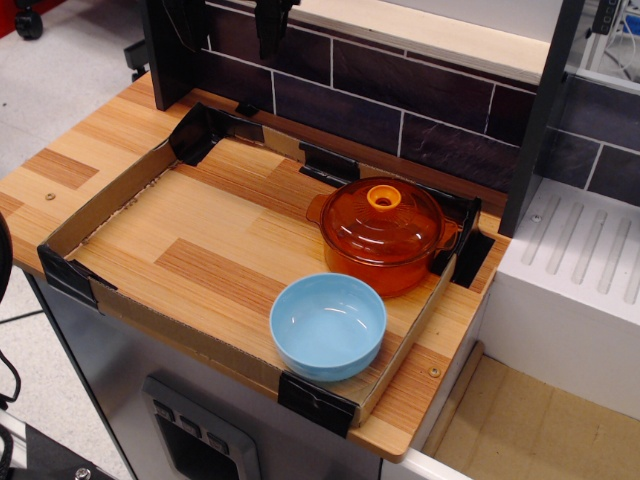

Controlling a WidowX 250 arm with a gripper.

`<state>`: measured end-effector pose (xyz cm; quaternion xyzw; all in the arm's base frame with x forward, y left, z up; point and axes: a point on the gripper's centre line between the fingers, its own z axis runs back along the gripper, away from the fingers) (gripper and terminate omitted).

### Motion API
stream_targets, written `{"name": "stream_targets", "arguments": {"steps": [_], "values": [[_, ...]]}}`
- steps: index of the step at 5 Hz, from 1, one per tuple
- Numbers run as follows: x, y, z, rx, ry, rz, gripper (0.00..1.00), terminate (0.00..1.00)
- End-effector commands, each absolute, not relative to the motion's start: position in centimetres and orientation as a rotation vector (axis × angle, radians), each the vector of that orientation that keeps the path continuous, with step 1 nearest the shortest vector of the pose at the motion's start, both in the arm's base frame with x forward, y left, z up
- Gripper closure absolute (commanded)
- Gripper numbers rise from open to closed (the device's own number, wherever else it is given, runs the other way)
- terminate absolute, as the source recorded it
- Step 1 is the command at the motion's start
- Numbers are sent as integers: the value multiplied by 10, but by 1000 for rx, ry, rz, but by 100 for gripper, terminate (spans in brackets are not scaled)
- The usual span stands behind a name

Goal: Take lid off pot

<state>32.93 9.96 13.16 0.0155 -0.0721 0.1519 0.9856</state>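
Gripper (272, 40) high at back; lid (384, 214) on pot (385, 262), well apart.

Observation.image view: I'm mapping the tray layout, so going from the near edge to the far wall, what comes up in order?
Light blue bowl → amber pot with its lid on → tool hanging at the far wall, jaw state unclear.

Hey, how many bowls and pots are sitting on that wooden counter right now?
2. The pot, with the lid on it, sits at the cardboard border's far right corner. The light blue bowl sits just in front of it. Nothing seems hidden.
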Motion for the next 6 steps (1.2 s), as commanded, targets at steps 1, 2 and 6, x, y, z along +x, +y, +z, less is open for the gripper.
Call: {"name": "stream_targets", "arguments": {"steps": [1, 2, 6], "values": [[329, 100, 132, 31, -145, 305, 0, 0], [325, 72, 126, 26, -186, 332, 0, 0], [323, -6, 111, 5, -146, 292, 0, 0]]}}
